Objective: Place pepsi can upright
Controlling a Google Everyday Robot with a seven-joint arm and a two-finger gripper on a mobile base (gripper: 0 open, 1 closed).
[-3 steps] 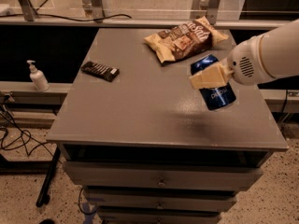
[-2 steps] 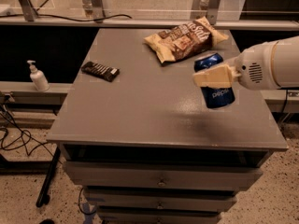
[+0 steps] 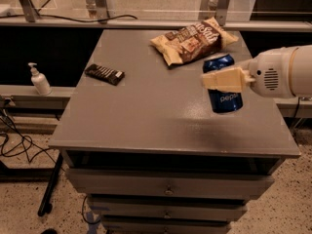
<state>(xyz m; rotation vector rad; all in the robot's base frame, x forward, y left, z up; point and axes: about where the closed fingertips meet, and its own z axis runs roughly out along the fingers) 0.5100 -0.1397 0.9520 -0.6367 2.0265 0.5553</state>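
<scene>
The pepsi can [image 3: 225,97] is blue with white lettering and a silver top rim. It stands nearly upright over the right side of the grey table [image 3: 146,116], held in the air above the surface. My gripper [image 3: 222,79] comes in from the right on a white arm and is shut on the can's upper half, its cream fingers [image 3: 222,79] across the front.
A brown snack bag [image 3: 195,40] lies just behind the can at the back of the table. A dark flat bar [image 3: 104,74] lies at the left. A pump bottle [image 3: 40,80] stands on a ledge to the left. Drawers sit below the tabletop.
The can has turned from tilted to nearly upright and moved slightly up and back with my gripper, which has drawn a little to the right.
</scene>
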